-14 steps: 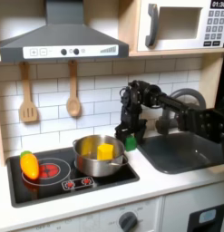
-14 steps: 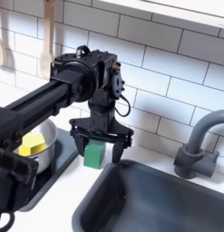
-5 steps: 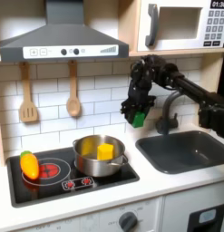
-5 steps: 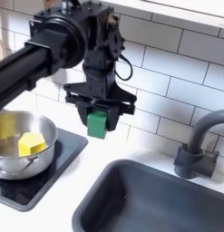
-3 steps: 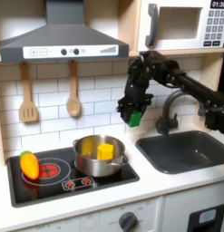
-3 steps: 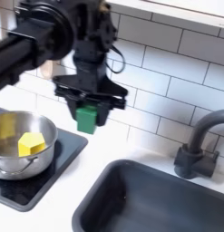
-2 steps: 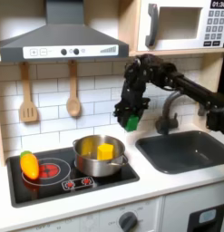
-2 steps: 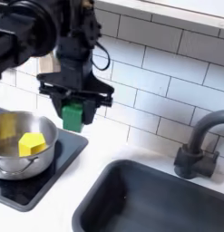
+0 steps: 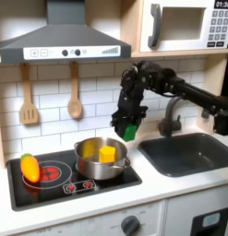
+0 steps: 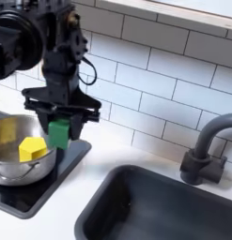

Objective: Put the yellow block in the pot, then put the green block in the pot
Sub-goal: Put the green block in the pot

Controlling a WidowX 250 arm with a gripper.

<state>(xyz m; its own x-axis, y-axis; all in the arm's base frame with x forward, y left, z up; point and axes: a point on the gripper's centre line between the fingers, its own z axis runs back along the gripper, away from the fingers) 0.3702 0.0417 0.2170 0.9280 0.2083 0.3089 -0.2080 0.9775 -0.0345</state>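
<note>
Halfway there, looks like. The yellow block [image 9: 107,153] already sits inside the pot [image 9: 85,166], which is on the stove at the left side of the counter [image 9: 171,187]. The hand [image 10: 60,130] is clamped on the green block [image 10: 59,132] and hangs in the air just past the pot's right rim; in the first exterior view the cube [image 9: 127,129] is above and a bit right of the rim. What's left, I'd say: carry it over the pot's middle, lower a little and let go so it lands beside the yellow one, without clipping the rim
</note>
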